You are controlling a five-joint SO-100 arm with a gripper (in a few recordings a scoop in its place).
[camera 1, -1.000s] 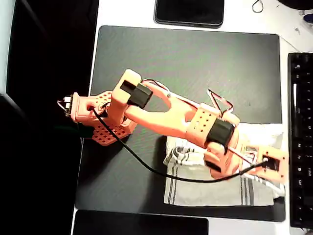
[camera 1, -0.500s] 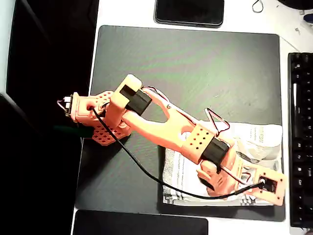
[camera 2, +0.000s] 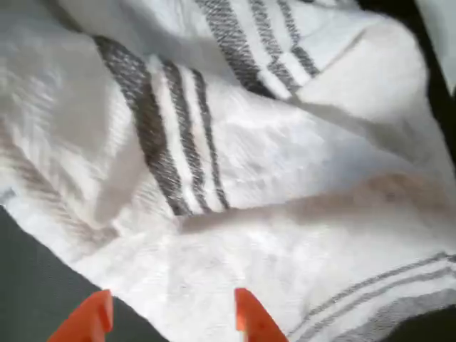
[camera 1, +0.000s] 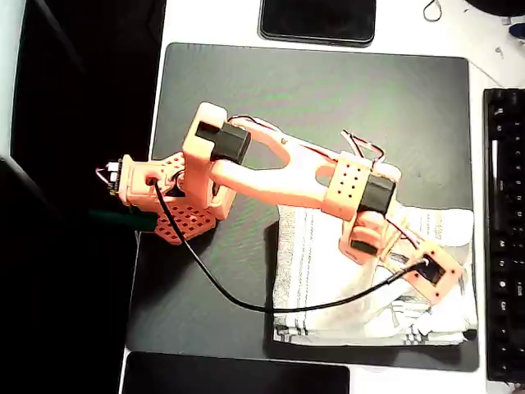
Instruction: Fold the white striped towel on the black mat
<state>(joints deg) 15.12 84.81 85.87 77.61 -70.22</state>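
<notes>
The white striped towel (camera 1: 312, 263) lies rumpled on the lower right part of the black mat (camera 1: 328, 107), with bunched folds at its lower right corner. My orange arm reaches across it from the left, and the gripper (camera 1: 447, 289) hovers over the towel's right side. In the wrist view the towel (camera 2: 271, 157) lies close below, its grey stripes running diagonally. The gripper (camera 2: 171, 317) is open at the bottom edge of that view. Its two orange fingertips (camera 2: 92, 319) stand apart over the towel's edge, with nothing held between them.
A black keyboard (camera 1: 504, 230) runs along the right edge. One glossy black slab (camera 1: 318, 20) lies above the mat and another (camera 1: 238, 377) below it. The arm's base (camera 1: 164, 197) stands on the mat's left edge, and a black cable (camera 1: 246, 304) trails across the towel.
The gripper dipped toward the mat's lower edge, then came back and slightly left, ending lower down. The towel shifted with it, now more spread on the left and bunched at the lower right.
</notes>
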